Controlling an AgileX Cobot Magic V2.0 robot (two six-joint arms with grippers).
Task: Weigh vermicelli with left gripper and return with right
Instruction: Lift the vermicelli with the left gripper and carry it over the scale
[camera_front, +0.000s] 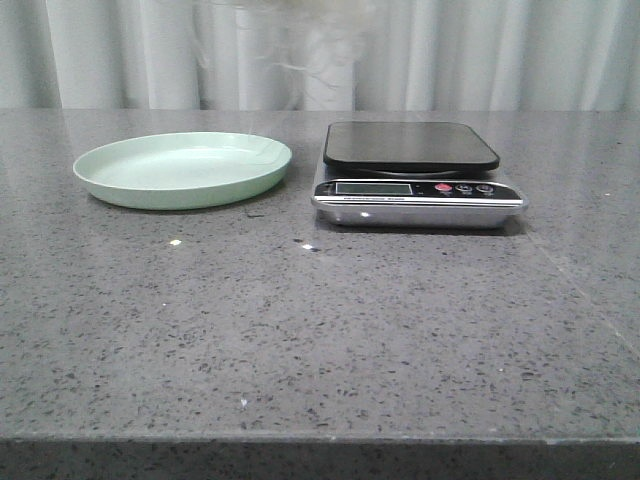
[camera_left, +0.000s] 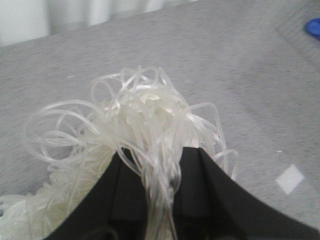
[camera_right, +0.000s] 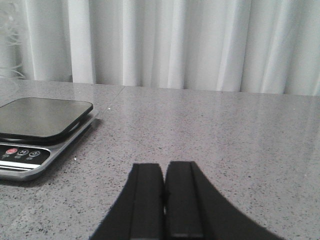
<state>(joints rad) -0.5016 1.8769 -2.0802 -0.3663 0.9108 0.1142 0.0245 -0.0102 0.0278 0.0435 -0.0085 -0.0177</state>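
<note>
My left gripper (camera_left: 160, 152) is shut on the vermicelli (camera_left: 135, 115), a fluffy tangle of whitish translucent noodles held in the air over the grey table. In the front view only a faint blur of the vermicelli (camera_front: 325, 50) shows at the top, high above the gap between plate and scale. The pale green plate (camera_front: 182, 168) on the left is empty. The kitchen scale (camera_front: 415, 175) with a black platform (camera_right: 42, 116) has nothing on it. My right gripper (camera_right: 163, 166) is shut and empty, low over the table to the right of the scale.
Grey speckled tabletop (camera_front: 320, 330) with a few small white specks (camera_front: 175, 242). White curtain (camera_right: 170, 42) behind the table. A small blue object (camera_left: 314, 27) lies at the edge of the left wrist view.
</note>
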